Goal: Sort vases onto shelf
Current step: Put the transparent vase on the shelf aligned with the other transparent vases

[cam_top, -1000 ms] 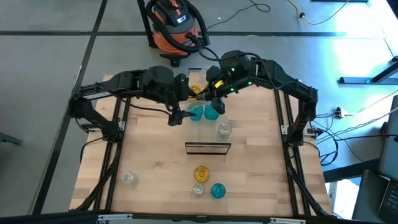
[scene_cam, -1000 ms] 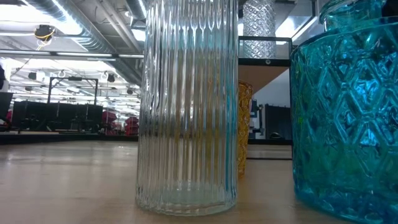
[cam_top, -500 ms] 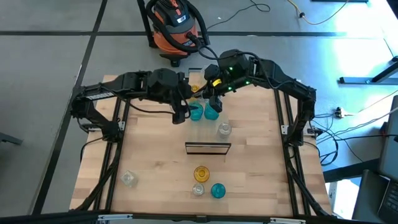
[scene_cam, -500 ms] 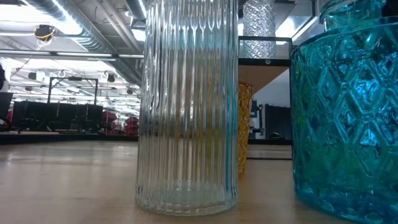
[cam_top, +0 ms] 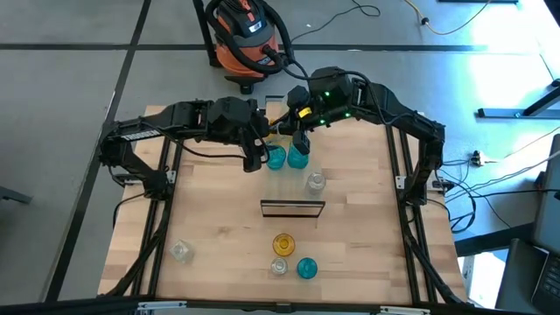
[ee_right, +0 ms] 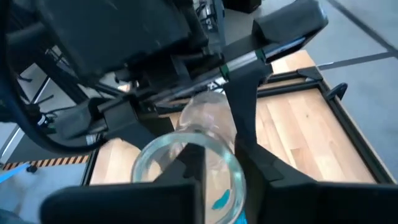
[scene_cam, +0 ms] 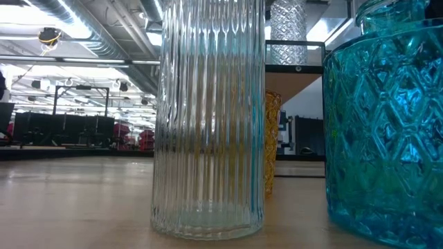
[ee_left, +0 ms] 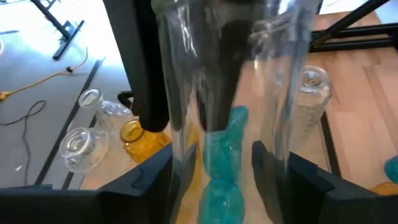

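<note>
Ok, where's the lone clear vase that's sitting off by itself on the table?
In the high view, the clear vase stands alone near the table's front left corner, well left of the amber vase.

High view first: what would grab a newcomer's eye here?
Both arms crowd the far middle of the table, the left gripper and right gripper meeting over two teal vases on the shelf. Behind the table sits an orange shop vacuum; four more vases wait near the front edge.
</note>
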Available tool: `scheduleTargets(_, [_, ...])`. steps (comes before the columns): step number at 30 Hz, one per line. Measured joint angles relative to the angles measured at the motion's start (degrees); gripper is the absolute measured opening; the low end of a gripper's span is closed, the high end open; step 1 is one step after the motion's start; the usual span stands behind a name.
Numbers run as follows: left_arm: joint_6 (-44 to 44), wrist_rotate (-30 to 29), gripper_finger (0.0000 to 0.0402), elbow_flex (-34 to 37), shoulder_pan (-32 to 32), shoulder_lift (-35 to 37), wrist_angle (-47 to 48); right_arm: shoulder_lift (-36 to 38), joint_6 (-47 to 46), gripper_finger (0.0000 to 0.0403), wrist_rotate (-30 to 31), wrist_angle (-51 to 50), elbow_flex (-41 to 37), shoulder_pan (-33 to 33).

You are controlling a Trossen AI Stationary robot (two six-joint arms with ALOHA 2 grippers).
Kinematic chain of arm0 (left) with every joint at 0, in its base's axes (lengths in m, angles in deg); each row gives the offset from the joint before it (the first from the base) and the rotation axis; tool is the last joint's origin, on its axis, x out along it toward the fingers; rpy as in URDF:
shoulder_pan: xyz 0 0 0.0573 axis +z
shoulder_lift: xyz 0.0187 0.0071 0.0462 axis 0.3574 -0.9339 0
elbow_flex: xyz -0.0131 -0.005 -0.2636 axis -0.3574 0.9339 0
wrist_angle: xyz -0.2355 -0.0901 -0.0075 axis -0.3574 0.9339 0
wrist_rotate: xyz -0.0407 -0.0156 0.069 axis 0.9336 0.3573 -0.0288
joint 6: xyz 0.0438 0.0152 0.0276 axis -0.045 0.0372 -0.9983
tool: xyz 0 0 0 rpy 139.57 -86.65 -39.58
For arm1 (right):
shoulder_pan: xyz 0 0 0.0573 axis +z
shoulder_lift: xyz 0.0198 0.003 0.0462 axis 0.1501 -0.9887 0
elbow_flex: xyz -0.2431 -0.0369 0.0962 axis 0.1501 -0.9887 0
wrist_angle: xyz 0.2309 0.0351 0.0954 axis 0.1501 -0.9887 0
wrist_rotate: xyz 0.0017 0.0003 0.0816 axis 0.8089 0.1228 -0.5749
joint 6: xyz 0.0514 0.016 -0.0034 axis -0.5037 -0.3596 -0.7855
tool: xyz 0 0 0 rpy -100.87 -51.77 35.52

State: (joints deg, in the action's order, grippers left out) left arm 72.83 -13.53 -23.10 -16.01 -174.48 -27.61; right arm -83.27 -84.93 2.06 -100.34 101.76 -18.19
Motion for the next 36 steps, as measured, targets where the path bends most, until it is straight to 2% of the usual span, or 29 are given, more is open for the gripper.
scheduleTargets(6, [0.33, -2.69, 0.0205, 0.00, 0.09, 0.00, 0.26, 0.15, -0.29, 0.0109, 1.89, 1.21, 0.13, 0.03])
scheduleTargets(10, [0.10, -2.52, 0.0205, -1.33, 0.36, -0.09, 1.13, 0.20, -0.40, 0.0135, 2.33, 1.48, 0.17, 0.03])
scheduleTargets(13, [0.09, -2.70, 0.0205, -2.22, 1.00, -0.07, 1.23, 0.87, -0.41, 0.0142, 3.98, 1.68, 0.20, -0.14])
scheduleTargets(17, [2.29, -5.17, 0.0205, -3.54, 3.37, 0.33, 6.81, 3.46, -0.43, 0.0142, 5.72, 0.98, 0.13, -1.44])
scheduleTargets(23, [2.68, -0.51, 0.0205, -3.15, 8.79, 2.79, 3.22, 9.35, -1.37, 0.0142, 10.02, 0.86, 0.20, -3.33])
scheduleTargets(25, [1.41, 4.11, 0.0205, -1.10, 11.28, 4.42, -1.46, 10.70, -1.37, 0.0143, 11.96, -0.38, 0.18, -3.33])
scheduleTargets(28, [1.35, 12.03, 0.0205, 5.76, 15.20, 7.90, -13.74, 12.58, -1.26, 0.0143, 14.56, -2.79, 0.15, -3.22])
scheduleTargets(32, [1.79, 20.12, 0.0205, 22.00, 19.79, 14.19, -35.01, 13.86, -1.24, 0.0143, 16.24, -7.34, 0.20, -3.21])
scheduleTargets(36, [6.30, 25.82, 0.0205, 40.39, 24.61, 17.84, -62.23, 13.81, -1.38, 0.0143, 16.19, -10.58, 0.09, -3.22])
